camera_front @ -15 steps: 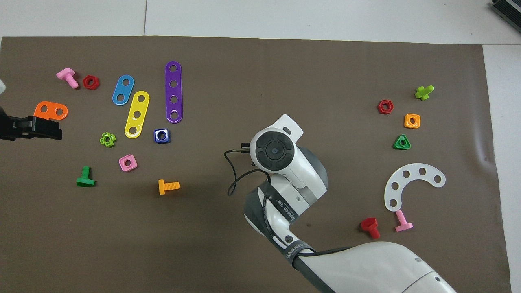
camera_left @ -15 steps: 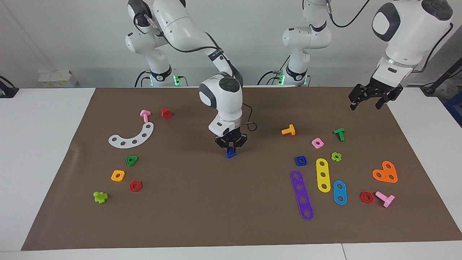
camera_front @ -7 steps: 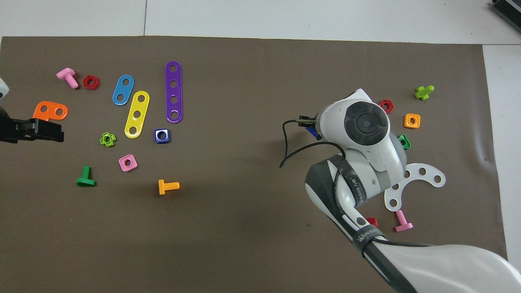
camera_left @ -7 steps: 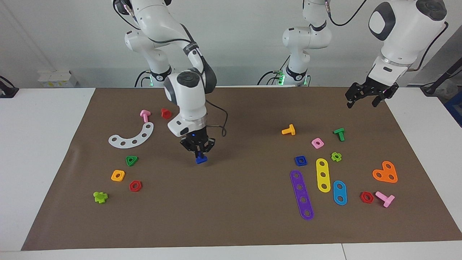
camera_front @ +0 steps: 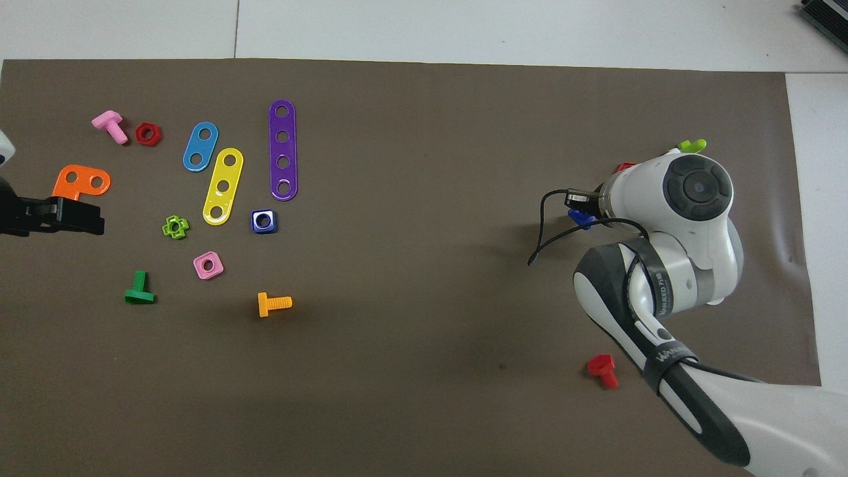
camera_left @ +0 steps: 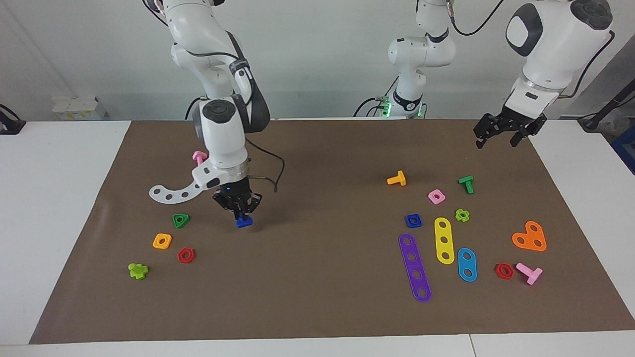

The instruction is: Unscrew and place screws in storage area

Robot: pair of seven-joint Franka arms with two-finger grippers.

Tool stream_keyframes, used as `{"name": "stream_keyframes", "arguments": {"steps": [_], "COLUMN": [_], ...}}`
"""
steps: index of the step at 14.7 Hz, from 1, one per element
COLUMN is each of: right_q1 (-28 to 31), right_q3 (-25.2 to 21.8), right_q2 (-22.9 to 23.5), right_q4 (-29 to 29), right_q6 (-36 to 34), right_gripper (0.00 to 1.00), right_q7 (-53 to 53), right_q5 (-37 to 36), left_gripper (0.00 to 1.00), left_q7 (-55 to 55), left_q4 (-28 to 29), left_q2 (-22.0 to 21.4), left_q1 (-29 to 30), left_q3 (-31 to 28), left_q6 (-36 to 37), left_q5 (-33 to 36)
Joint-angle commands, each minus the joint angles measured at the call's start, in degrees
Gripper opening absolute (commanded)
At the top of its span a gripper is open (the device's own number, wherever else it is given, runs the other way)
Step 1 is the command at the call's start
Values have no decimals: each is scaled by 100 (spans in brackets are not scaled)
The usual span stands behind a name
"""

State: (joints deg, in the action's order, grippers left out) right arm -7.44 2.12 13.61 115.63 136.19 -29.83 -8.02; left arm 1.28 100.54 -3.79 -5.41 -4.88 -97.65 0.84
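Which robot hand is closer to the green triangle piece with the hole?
The right one. The right gripper holds the blue bolt above the mat just beside the green triangular nut. The left gripper hangs open over the mat's side edge at the left arm's end.

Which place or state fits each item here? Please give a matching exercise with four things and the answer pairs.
Things:
1. blue bolt
2. left end effector
3. blue square nut
4. green triangular nut

Places or states:
A. beside the purple strip
B. held in the shut right end effector
C. open, up in the air, holding nothing
D. on the mat near the white curved strip

Pairs: 1-B, 2-C, 3-A, 4-D
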Motion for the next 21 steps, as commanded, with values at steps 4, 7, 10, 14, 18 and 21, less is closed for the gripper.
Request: {"name": "stream_keyframes", "arguments": {"steps": [4,7,10,14,18,21], "right_q1": [480,480,472,384,322,322], "right_q3": [69,78,78,78,87,192], "right_q2": [-139,-148,-148,-191,-498,-780], "right_q4": [416,469,469,224,-364,-979], "right_q6": [154,154,154,49,-748,-1610], "right_gripper": [0,0,10,84,97,97], "right_q7": [513,504,513,557,583,697], "right_q5": [-25,-25,-16,-25,-25,-7], "left_gripper": [100,100,100,100,100,100], "left_q7": [-40,-40,-40,-40,-49,-40], "left_q4": [194,194,194,185,185,185], "left_q2": [-192,-183,-183,-174,-174,-174], "left_q1": [-66,-66,-66,-57,-13,-13], "left_q3": [-22,-31,-22,-22,-31,-31], "left_q6": [17,17,-26,-70,-97,-88], "left_q5": [171,171,171,162,162,162]}}
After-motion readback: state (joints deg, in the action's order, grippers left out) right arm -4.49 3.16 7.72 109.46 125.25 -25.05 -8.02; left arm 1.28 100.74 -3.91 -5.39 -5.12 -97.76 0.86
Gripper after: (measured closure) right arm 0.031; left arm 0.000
